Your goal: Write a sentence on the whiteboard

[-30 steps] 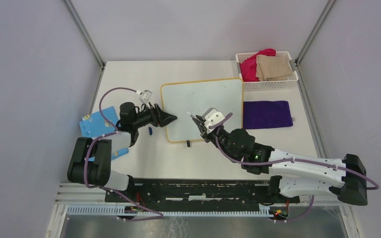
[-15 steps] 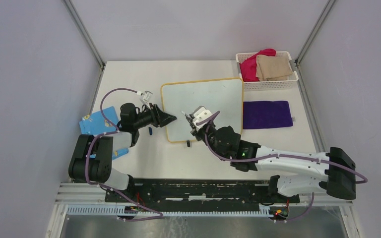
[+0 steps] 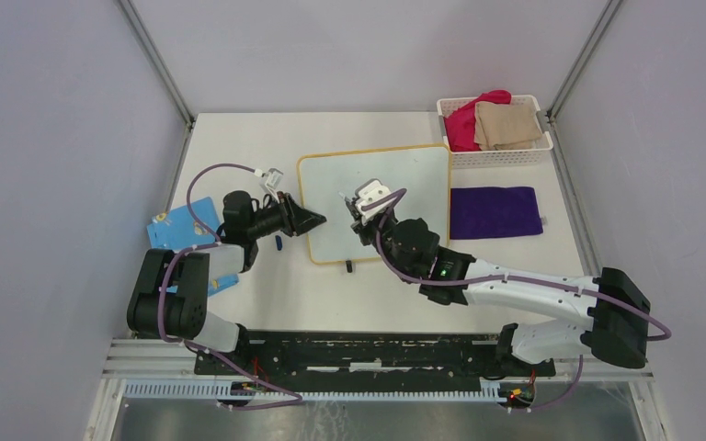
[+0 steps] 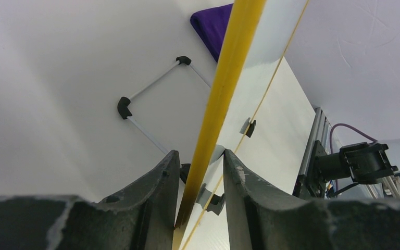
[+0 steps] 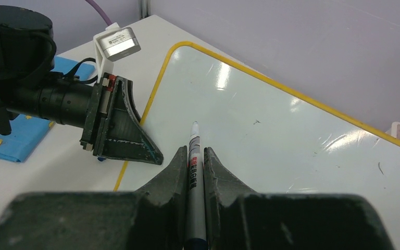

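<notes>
Top external: right pincer (image 3: 355,213) pinching marker (image 5: 194,140) shifted left; left pincer (image 3: 320,219), spread, narrowed.

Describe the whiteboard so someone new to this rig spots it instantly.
On the white table, look at the middle. The whiteboard is the glossy white rectangle there, between a blue card on its left and a purple cloth on its right. Only it has a thin yellow-orange rim, which the left gripper straddles.
</notes>
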`<state>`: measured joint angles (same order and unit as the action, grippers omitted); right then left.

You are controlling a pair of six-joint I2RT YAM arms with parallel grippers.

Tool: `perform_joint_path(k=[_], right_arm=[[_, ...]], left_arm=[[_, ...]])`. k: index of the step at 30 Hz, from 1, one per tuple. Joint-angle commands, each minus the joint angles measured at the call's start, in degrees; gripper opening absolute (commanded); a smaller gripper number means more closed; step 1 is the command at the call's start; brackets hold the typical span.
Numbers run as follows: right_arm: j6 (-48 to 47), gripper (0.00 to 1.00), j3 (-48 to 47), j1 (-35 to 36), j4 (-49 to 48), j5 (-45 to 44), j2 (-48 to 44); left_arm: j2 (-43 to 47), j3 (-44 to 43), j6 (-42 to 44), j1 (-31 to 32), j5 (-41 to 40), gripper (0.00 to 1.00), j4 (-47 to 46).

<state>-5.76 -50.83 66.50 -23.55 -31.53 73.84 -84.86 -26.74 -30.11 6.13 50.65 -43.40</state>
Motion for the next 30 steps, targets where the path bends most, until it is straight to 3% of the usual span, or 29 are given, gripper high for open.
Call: perform_joint_path(k=[1, 6, 10, 18, 30], right_arm=[[1.80, 0.00, -2.08, -0.97, -3.39, 1.34, 0.00], [2.03, 0.00, -1.32, -0.99, -3.67, 2.63, -0.40], [2.24, 0.00, -0.61, -1.02, -4.13, 3.39, -0.97], [1.72, 0.00, -1.18, -1.15, -3.96, 2.89, 0.07], [1.54, 0.00, -2.52, -1.64, -4.67, 2.15, 2.46]], left_arm=[[-0.07, -0.84, 1.59, -0.13, 0.37, 0.43, -1.08], [-0.17, -0.98, 1.54, 0.32, 0.98, 0.54, -1.16], [-0.48, -1.09, 1.54, 0.55, 1.37, 0.55, -0.99], [-0.33, -1.16, 1.63, 0.64, 1.36, 0.43, -0.99], [-0.22, -1.25, 1.63, 1.03, 1.47, 0.36, -0.99]])
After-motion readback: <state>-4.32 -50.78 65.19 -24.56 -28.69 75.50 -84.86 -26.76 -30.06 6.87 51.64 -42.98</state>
